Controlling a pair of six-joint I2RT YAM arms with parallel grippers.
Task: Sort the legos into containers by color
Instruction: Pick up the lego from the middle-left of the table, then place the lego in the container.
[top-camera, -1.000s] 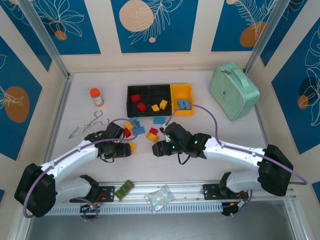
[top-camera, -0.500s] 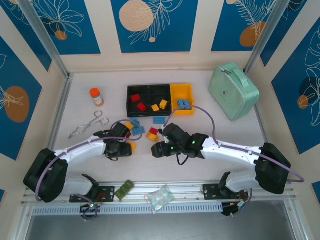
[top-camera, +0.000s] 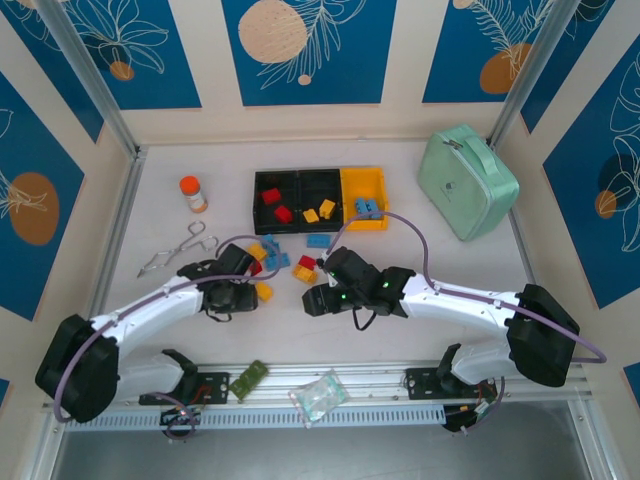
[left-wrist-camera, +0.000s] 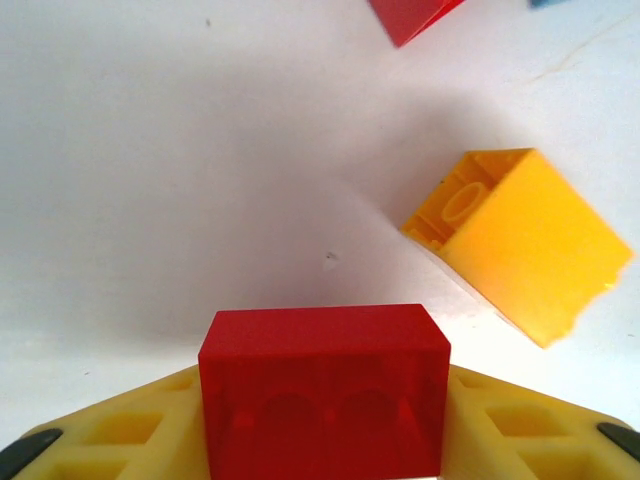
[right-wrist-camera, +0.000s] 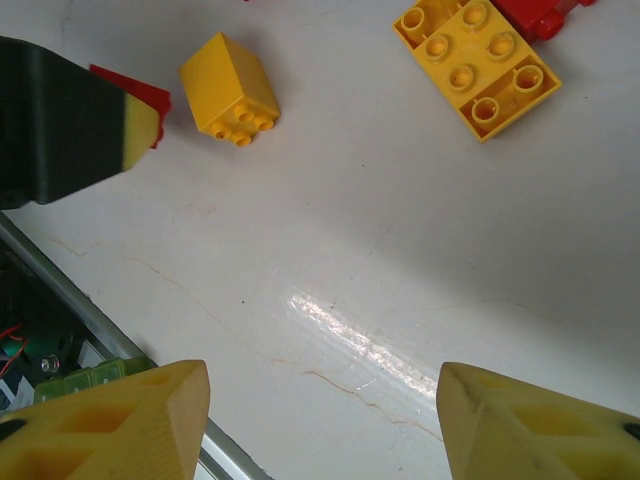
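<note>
lego (left-wrist-camera: 323, 360), red, pinched by left gripper (left-wrist-camera: 324, 410), right gripper (right-wrist-camera: 320, 405) spread

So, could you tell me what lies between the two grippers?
One small yellow brick, beside the left gripper holding a red brick; otherwise bare table up to the right gripper, in the right wrist view.

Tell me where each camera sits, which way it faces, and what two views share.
Top external: above and behind the robot, looking down on the table; left arm and right arm show.
Left wrist: on the left arm, facing down at the table; its fingers clamp a red lego.
Right wrist: looks down between its open fingers.
Shared: both wrist views catch the same yellow lego.
</note>
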